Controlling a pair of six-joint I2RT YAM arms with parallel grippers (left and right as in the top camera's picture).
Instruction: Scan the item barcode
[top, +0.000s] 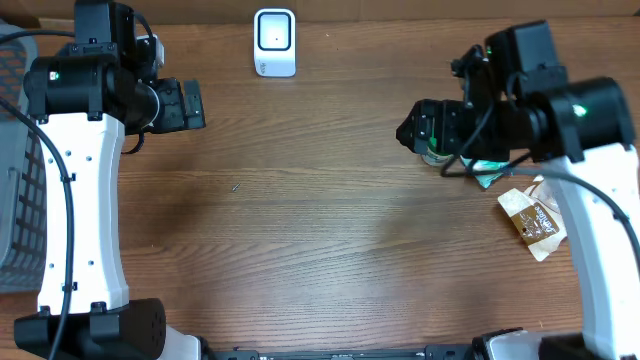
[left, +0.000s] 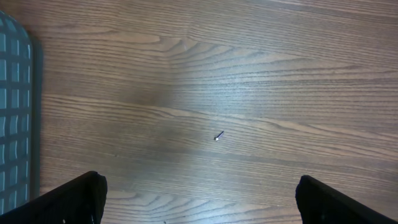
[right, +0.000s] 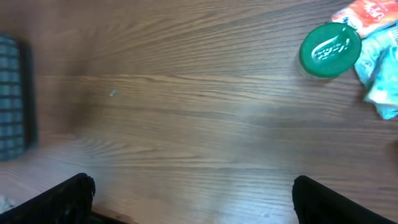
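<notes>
The white barcode scanner (top: 273, 42) stands at the back middle of the table. Items lie at the right: a round green-lidded container (top: 436, 155) (right: 330, 50), a light blue packet (top: 490, 172) (right: 382, 68), an orange packet (right: 367, 12) and a brown snack packet (top: 535, 220). My right gripper (top: 411, 130) (right: 193, 199) hovers just left of the green-lidded container, open, with only bare wood between its fingers. My left gripper (top: 196, 105) (left: 199, 199) is open and empty over the left side of the table, far from the items.
A grey mesh basket (top: 15, 180) (left: 13, 112) (right: 9, 99) sits at the table's left edge. A tiny speck (top: 235, 187) (left: 217, 136) lies on the wood. The wooden table (top: 320, 230) stretches between the two arms.
</notes>
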